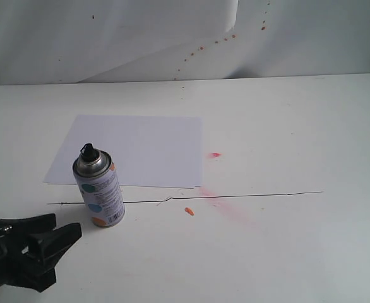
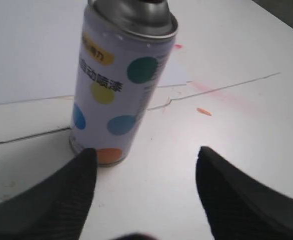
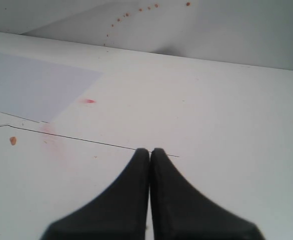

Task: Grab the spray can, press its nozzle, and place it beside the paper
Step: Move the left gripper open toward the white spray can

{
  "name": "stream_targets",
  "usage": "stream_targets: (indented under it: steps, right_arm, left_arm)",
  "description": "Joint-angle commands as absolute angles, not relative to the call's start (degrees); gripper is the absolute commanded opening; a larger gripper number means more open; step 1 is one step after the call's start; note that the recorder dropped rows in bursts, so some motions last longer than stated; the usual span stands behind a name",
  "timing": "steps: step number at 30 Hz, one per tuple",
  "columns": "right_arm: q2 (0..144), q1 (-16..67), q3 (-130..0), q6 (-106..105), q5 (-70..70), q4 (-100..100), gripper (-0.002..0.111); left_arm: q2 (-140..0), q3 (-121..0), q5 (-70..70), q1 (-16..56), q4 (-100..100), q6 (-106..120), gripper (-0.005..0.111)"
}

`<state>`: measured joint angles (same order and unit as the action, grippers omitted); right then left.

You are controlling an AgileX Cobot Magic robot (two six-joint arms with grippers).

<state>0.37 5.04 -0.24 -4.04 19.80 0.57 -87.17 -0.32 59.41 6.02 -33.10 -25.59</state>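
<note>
We've got two grippers: left gripper (image 2: 144, 155) spread wide, holding nothing; right gripper (image 3: 149, 150) pressed together, seen only by its own wrist camera. One spray can (image 1: 98, 189) stands upright just ahead of the left jaws, nozzle (image 1: 88, 150) on top, beside the one paper (image 1: 134, 148).

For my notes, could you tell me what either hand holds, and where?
Nothing: left hand open, near the spray can; right hand shut, empty.

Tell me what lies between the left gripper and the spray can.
Only bare white table; the left wrist view shows the open left gripper just short of the upright spray can, one fingertip near its base.
</note>
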Motion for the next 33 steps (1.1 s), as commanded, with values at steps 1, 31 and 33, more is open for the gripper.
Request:
stream_targets:
  steps: [1,31,33]
  right_arm:
    - [0.0,4.6,0.0,-4.2,19.5,0.6,0.000]
    - [0.0,4.6,0.0,-4.2,19.5,0.6,0.000]
    - [0.0,4.6,0.0,-4.2,19.5,0.6,0.000]
  left_arm:
    - [-87.4,0.0,63.2,6.3,-29.3,-23.3,0.076]
    - [-87.4,-1.1,63.6,6.3,-30.1,-25.3,0.089]
    - [-87.4,-1.1,63.2,6.3,-29.1,-25.3,0.089]
